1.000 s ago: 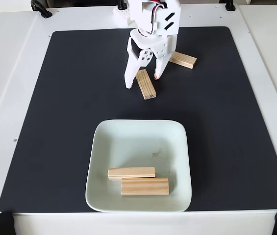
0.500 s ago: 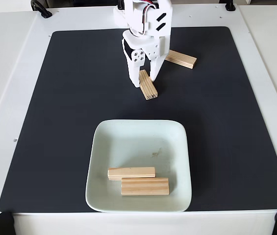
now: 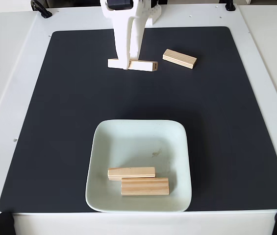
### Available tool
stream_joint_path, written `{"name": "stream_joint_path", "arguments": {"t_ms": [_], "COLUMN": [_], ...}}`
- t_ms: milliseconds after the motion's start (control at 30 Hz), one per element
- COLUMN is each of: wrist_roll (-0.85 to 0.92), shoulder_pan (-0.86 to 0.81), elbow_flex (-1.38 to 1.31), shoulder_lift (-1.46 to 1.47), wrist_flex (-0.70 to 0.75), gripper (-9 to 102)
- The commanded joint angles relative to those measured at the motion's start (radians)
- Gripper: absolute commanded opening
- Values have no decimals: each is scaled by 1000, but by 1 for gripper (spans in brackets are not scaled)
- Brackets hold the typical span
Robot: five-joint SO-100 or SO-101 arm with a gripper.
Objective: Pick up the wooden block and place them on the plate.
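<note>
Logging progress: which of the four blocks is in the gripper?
The block at the mat's top, clamped by the gripper; one lies free beside it, two on the plate.

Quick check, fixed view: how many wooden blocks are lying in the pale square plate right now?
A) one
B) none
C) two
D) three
C: two rectangular wooden blocks lie side by side near the front of the pale mint-white square ceramic plate; one more is up on the black mat, and one is held in the gripper above it.
</note>
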State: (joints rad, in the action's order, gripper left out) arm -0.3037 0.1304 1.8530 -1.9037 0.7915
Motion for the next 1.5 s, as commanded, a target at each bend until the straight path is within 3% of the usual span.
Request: {"name": "stream_joint_path", "arguments": {"t_ms": [0, 333, 500, 1067, 1467], "wrist_roll": [199, 288, 296, 348, 272], "shoulder_pan": [-15, 28, 66, 104, 92], "elbow_flex": [-117, -672, -828, -839, -857], "shoulder_lift": [-2, 460, 615, 701, 732], "wrist_flex": [-77, -72, -72, -74, -84], "gripper": [-1, -1, -1, -1, -1]}}
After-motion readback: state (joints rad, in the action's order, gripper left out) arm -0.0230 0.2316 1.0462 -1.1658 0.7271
